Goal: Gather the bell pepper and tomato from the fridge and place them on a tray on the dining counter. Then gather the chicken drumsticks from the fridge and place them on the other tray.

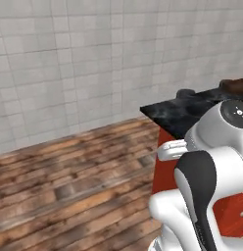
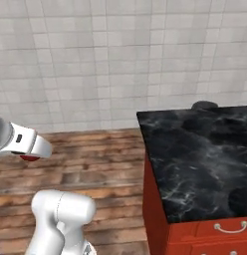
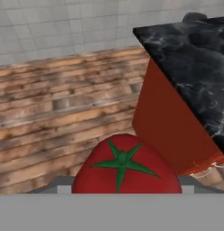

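Observation:
A red tomato (image 3: 125, 169) with a green star-shaped stem fills the bottom of the hand view, and my gripper (image 3: 126, 191) is shut on it. In the right base view a sliver of the tomato (image 2: 30, 158) shows under my white hand, over the wooden floor. The dining counter (image 2: 195, 149), black marble with white veins over red sides, lies to the right of the gripper and apart from it. At the far right edge of the left base view, a brown tray-like thing (image 1: 235, 86) rests on that top. The fridge, bell pepper and chicken drumsticks are out of view.
A dark round stool top (image 2: 204, 105) shows behind the counter's far end. Drawer handles (image 2: 230, 228) sit on its near red face. Wooden floor (image 1: 69, 181) spreads to the left. A pale tiled wall (image 1: 69, 63) closes the back.

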